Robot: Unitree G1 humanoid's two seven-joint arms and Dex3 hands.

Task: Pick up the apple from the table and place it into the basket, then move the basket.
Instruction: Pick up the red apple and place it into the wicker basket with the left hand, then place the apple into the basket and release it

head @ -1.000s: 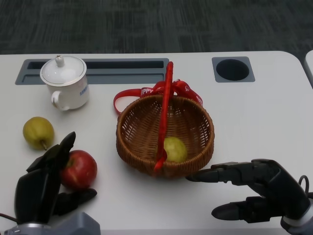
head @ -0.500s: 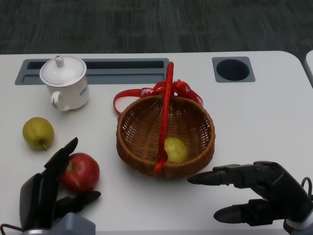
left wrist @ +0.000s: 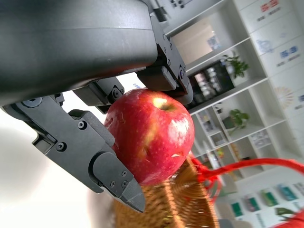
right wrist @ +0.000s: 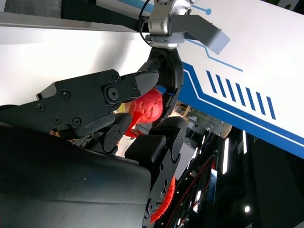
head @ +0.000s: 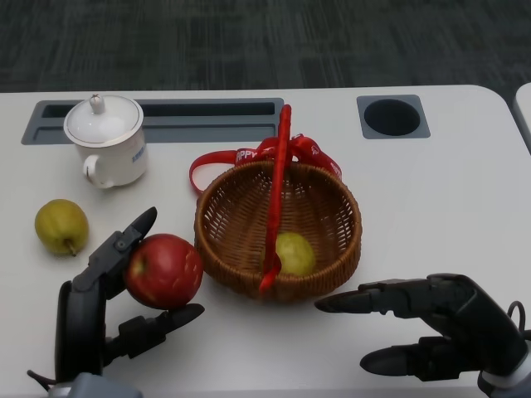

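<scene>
Head view: the red apple (head: 164, 271) was held in the left hand (head: 99, 311), fingers closed above & below it, just beside the wicker basket (head: 241, 265) on its L side, apparently raised off the white table (head: 448, 191). The right hand (head: 431, 327) was kept empty w/ fingers spread, near the basket's front R rim. A yellow-green fruit (head: 294, 253) was seen inside the basket under its red handle (head: 278, 191). A pear (head: 60, 226) & a lidded white cup (head: 106, 139) were seen to the L.
</scene>
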